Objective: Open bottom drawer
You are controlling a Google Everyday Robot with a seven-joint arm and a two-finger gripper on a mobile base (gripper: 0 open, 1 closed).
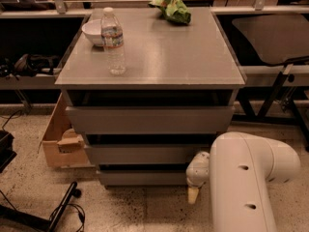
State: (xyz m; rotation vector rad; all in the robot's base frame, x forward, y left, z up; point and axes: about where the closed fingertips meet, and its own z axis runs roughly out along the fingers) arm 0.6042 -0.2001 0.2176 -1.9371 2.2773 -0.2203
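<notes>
Flat grey bottom drawer (145, 177) sits low centre; rounded white gripper (193, 195) at its right end, grip state unclear; speckled floor (29, 192).

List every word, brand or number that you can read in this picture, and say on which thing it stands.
No text can be read.
Clear plastic water bottle: its label is too blurred to read.
Crumpled green packet: no legible print.
The robot's gripper, low by the right end of the slim grey bottom drawer, shows no marking.
</notes>
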